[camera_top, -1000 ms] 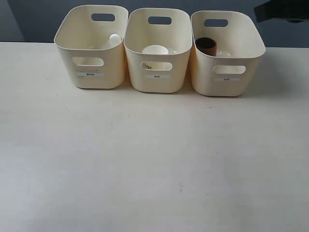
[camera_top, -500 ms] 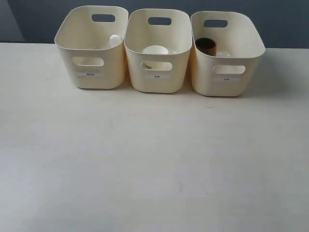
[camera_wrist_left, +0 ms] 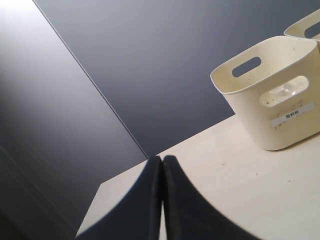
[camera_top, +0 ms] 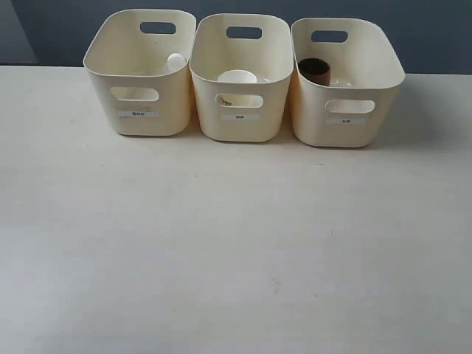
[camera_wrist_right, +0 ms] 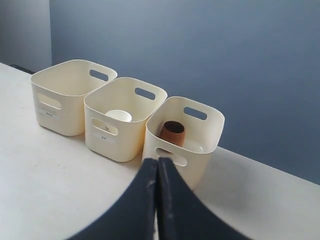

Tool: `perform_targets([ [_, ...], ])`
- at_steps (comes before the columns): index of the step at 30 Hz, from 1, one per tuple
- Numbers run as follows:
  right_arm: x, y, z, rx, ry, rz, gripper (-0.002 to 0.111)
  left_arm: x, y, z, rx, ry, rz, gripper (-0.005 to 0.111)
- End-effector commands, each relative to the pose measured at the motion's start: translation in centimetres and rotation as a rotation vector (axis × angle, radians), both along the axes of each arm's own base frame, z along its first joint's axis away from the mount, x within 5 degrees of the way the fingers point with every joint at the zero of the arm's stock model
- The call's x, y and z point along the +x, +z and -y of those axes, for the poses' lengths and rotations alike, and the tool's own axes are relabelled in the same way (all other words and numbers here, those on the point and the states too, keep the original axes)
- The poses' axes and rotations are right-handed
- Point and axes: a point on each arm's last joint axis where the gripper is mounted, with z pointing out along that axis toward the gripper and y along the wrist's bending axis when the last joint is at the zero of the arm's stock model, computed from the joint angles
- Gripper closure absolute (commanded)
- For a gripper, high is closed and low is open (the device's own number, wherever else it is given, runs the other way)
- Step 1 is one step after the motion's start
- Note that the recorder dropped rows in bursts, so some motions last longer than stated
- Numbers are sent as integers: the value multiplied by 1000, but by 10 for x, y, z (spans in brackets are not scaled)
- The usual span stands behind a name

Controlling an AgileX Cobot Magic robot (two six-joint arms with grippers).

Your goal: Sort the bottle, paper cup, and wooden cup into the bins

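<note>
Three cream bins stand in a row at the back of the table. The left bin [camera_top: 140, 70] holds the bottle; only its white cap [camera_top: 175, 61] shows. In the middle bin [camera_top: 240, 77] sits the white paper cup [camera_top: 237, 76]. The right bin [camera_top: 346, 81] holds the dark brown wooden cup [camera_top: 315, 70], also visible as the wooden cup [camera_wrist_right: 172, 134] in the right wrist view. Neither gripper appears in the exterior view. My left gripper [camera_wrist_left: 161, 159] is shut and empty, away from the left bin [camera_wrist_left: 270, 95]. My right gripper [camera_wrist_right: 157, 161] is shut and empty, short of the right bin [camera_wrist_right: 185, 137].
The pale table [camera_top: 236, 251] stretches in front of the bins. A dark blue wall [camera_top: 442, 37] runs behind them. The table's left corner [camera_wrist_left: 107, 187] shows in the left wrist view.
A dark arm part at the upper right of the exterior view one second ago has left the frame. The bins and their contents have not moved.
</note>
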Motion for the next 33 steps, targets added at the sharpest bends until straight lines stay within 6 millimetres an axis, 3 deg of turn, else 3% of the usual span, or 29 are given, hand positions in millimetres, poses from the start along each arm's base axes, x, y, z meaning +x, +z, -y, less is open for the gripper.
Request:
perform_targets([
  [1,-19,-14,3,45,-2,11,109,0,0,0,-10,-3,9,107],
  [5,-35,-36,5,77,16,44,109,0,0,0,-10,-3,9,107],
  [7,-32,-44,5,79,6,21,109,0,0,0,-10,-3,9,107],
  [13,-36,-66,5,246,-65,-297,109,0,0,0,-10,-3,9,107],
  [20,-16,-70,6,235,-96,-163,109,0,0,0,-10,-3,9,107],
  [24,4,-87,3,257,-104,-120,109,0,0,0,-10,-3,9,107],
  [30,38,-108,1,380,-115,185,109,0,0,0,-10,-3,9,107],
  [33,47,-125,1,356,-130,254,109,0,0,0,-10,-3,9,107],
])
